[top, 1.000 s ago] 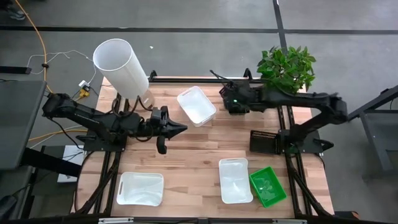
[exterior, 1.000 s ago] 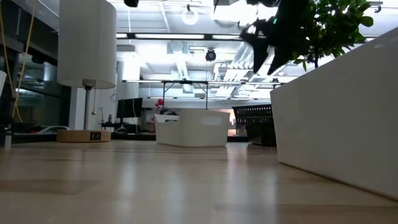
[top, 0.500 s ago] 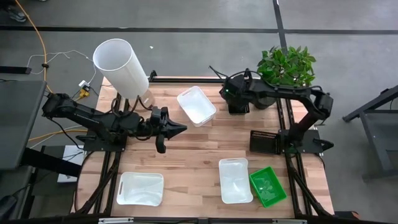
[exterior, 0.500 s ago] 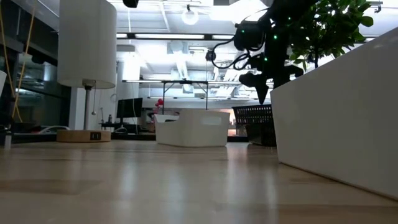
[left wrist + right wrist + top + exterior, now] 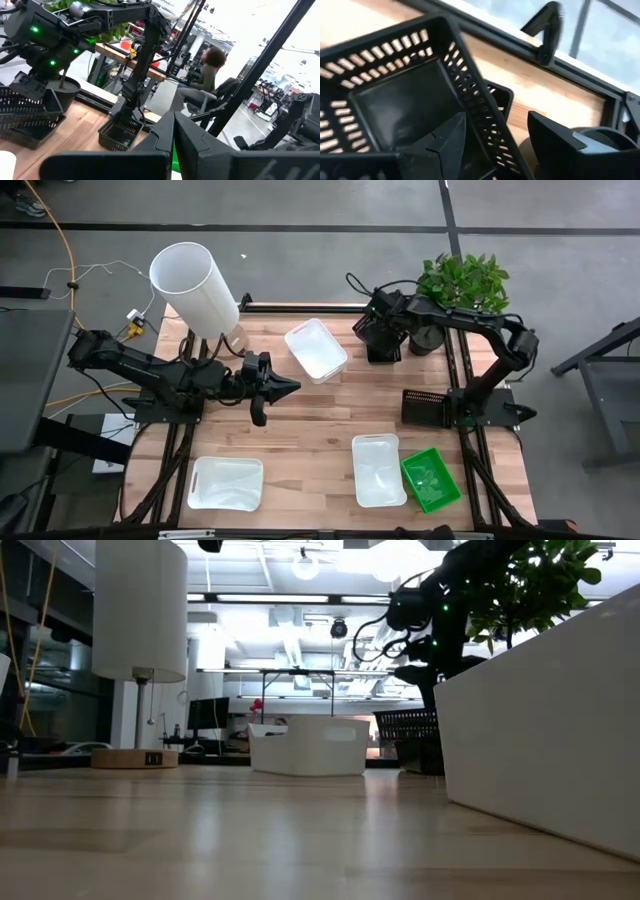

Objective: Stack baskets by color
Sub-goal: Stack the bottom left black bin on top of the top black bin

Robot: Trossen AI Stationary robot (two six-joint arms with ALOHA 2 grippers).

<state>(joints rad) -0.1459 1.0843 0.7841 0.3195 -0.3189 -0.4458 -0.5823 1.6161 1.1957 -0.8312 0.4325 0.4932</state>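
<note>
From above, your right gripper (image 5: 380, 340) sits over a black basket (image 5: 381, 352) at the table's far edge beside the plant pot (image 5: 424, 340); the left gripper (image 5: 285, 387) is pressed together mid-table. At the right wrist, spread fingers (image 5: 447, 145) straddle the basket's mesh wall

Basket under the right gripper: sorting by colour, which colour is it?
Black mesh basket, clearest in the right wrist view.

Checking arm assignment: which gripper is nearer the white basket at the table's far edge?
Left. The left gripper, shut, sits just beside the white basket, toward the table's middle. The right gripper, jaws open astride a black basket's wall, is slightly farther off on its other side.
</note>
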